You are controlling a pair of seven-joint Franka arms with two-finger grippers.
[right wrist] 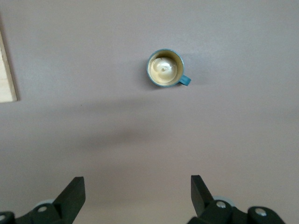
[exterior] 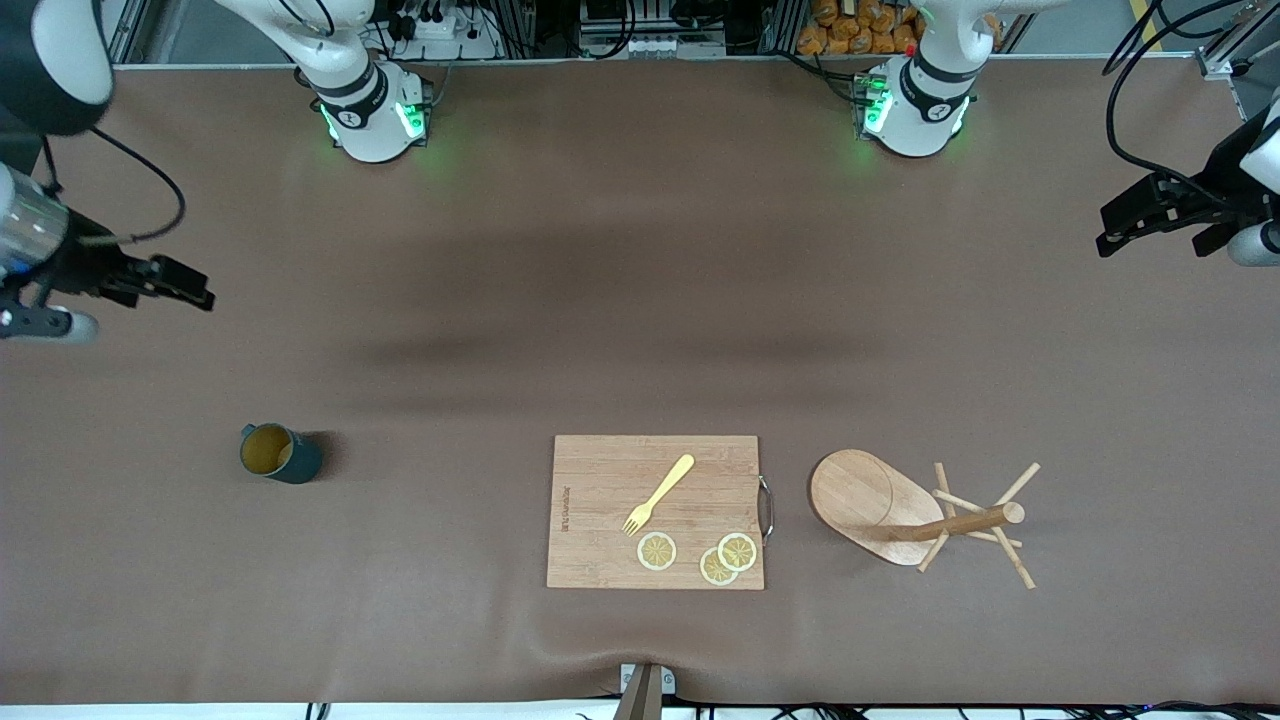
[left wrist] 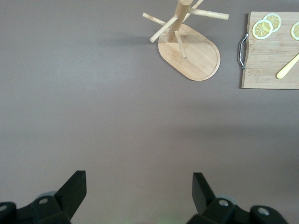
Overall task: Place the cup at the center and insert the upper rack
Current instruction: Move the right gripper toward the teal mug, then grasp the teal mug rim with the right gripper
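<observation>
From my left wrist view the rectangular wooden cutting board [left wrist: 270, 56] runs off the edge at three o'clock.

**Legible markings: one, unreadable**

Cutting board [exterior: 655, 512]: a short line of engraved lettering runs along the edge toward the right arm's end of the table; the letters are too small to make out. No other text, numbers or signs can be read.

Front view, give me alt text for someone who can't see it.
A wooden cutting board holding a yellow fork and three lemon slices sits between a teal cup and a wooden mug tree on a brown table. The open left gripper and right gripper are at the ends.
</observation>
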